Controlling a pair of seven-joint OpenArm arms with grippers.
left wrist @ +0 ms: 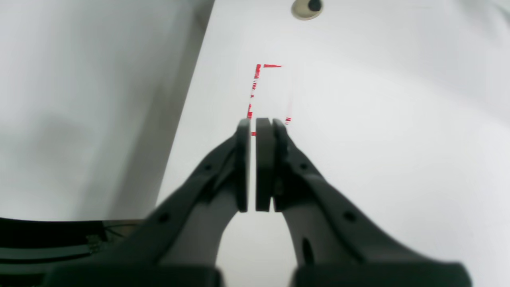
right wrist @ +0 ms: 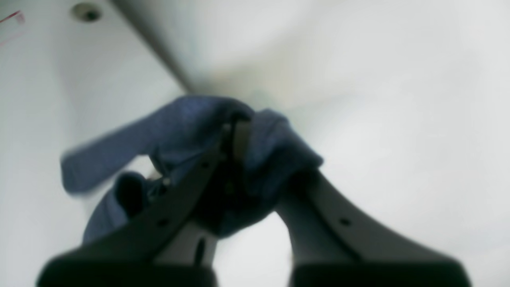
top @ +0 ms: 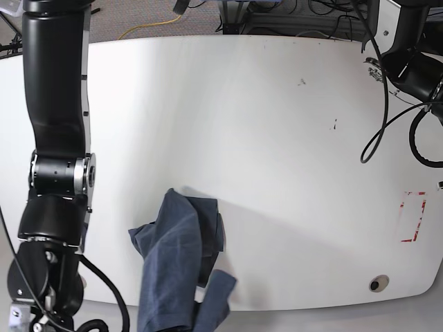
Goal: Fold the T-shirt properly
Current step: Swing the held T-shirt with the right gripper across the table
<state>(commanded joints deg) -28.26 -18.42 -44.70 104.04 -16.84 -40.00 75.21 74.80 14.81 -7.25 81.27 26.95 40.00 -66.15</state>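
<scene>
T-shirt (right wrist: 179, 127) bunched between and over right fingers (right wrist: 207, 167).

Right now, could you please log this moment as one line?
right gripper: shut on T-shirt, bunched, lifted | left gripper: shut, nothing held

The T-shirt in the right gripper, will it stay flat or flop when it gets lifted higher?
Probably flop: the T-shirt already hangs bunched and draped around the right gripper, with folds trailing over the table edge. It looks light and soft, so it would likely sag and swing rather than keep any shape.
</scene>
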